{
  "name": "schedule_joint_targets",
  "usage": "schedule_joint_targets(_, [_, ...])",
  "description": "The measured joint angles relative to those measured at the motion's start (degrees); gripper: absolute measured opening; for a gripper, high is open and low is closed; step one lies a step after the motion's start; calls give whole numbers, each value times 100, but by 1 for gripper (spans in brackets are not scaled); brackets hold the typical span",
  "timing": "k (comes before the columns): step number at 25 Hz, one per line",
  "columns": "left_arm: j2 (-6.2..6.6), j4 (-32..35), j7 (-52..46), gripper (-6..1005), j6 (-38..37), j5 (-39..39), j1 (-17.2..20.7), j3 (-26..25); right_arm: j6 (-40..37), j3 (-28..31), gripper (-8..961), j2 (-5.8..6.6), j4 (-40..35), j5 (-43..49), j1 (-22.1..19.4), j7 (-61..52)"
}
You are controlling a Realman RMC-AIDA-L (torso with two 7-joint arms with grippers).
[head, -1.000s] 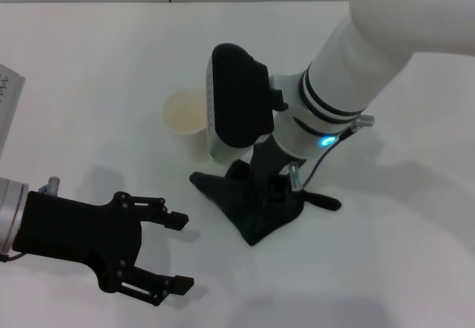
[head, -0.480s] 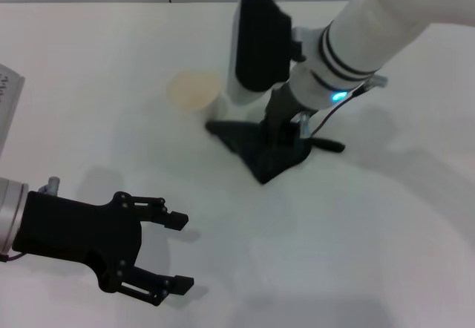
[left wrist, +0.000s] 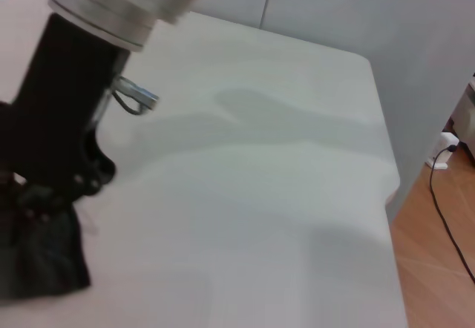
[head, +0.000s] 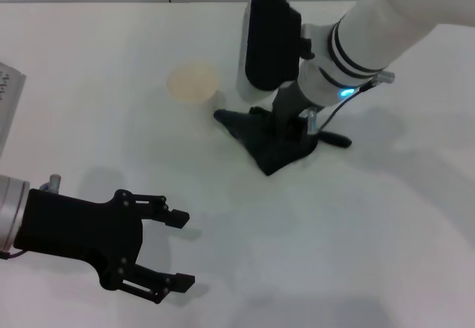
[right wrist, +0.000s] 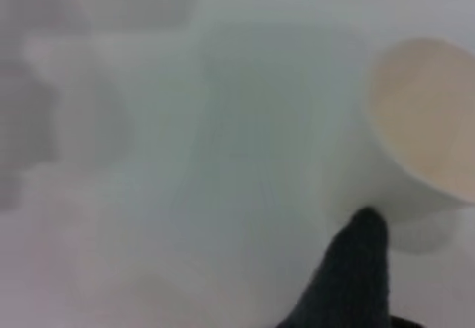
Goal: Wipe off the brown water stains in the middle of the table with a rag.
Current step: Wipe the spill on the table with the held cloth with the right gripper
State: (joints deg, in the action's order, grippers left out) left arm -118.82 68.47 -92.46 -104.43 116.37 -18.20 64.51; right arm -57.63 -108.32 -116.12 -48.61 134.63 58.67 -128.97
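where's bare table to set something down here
The table is bare across the near right, between the rag and the front edge, and along the far left beyond the cup. It is crowded mid-table where the right gripper presses the rag beside the cup, and near left around the left gripper.

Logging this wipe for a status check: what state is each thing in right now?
rag: crumpled flat on the table, pinned under the right gripper.
paper cup: upright, empty, beside the rag's corner.
left gripper: fingers open, holding nothing, near the table's front.
brown stain: not visible.
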Motion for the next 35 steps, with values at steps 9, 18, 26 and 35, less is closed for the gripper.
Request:
schedule_joint_targets(9, [4,0,0,895,12,0,-54,-20,-951,-287,80,-7,-607,-604,-96,455])
schedule_joint_targets(18, [5,-20,0,895,72,0,-138,-1,-995,-840,81,-7,-723,-871,-90,547])
schedule_joint_targets(26, [0,-36,0,895,80,0,-113,-15,-570,-93,81,24,-459,-795,-216,857])
schedule_joint_targets(35, [0,-46,-4,895,81,0,-131,0,349,205,81,31,302,-660,-112,895])
